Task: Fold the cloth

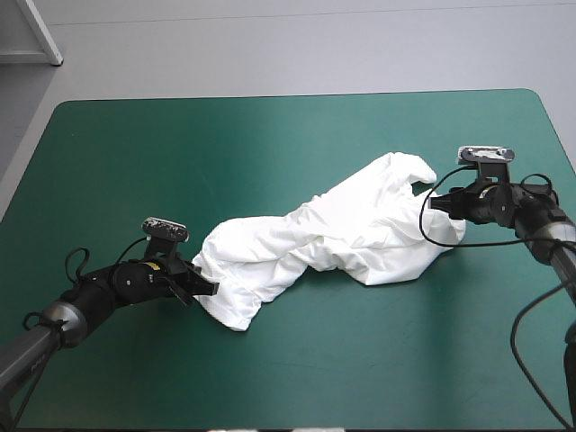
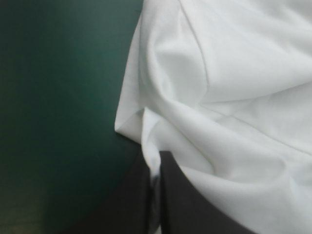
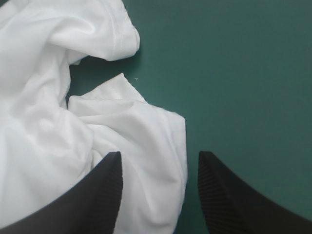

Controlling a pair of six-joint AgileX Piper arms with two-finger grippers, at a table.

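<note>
From up high, the T-shirt (image 1: 333, 238) is a rumpled strip lying diagonally across the teal-green surface (image 1: 270, 144). The left hand (image 1: 205, 290) sits low at its near-left end and the right hand (image 1: 447, 203) low at the far-right end.

Left wrist cam: fingers (image 2: 173, 201) pinched together on a fold of the white cloth.

Right wrist cam: fingers (image 3: 105, 190) spread apart, released, with a shirt edge lying between them.

Matt, creased cloth T-shirt (image 1: 333, 238); ribbed black fingers (image 3: 105, 195).
</note>
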